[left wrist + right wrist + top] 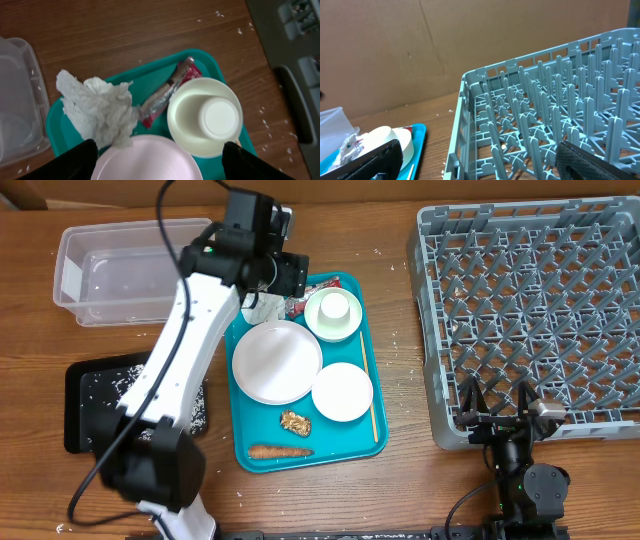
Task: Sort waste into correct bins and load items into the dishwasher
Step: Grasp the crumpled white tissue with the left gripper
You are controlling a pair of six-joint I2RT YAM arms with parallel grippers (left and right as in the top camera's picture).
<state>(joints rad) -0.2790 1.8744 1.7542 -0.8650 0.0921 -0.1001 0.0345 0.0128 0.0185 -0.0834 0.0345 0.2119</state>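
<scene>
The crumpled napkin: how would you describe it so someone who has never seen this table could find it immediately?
Start at the teal tray in the middle of the table and go to its corner nearest the clear plastic bin. The napkin lies there, beside the large plate and the red snack wrapper. It is the only soft, wrinkled, greyish-white wad among smooth dishes.

Teal tray (pixel 350 435), white plates (pixel 277 361), grey rack (pixel 530 300), orange carrot (pixel 280 451).

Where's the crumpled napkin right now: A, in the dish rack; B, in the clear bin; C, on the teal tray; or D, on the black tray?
C: the napkin lies in a corner of the tray, right beside the wrapper.
</scene>
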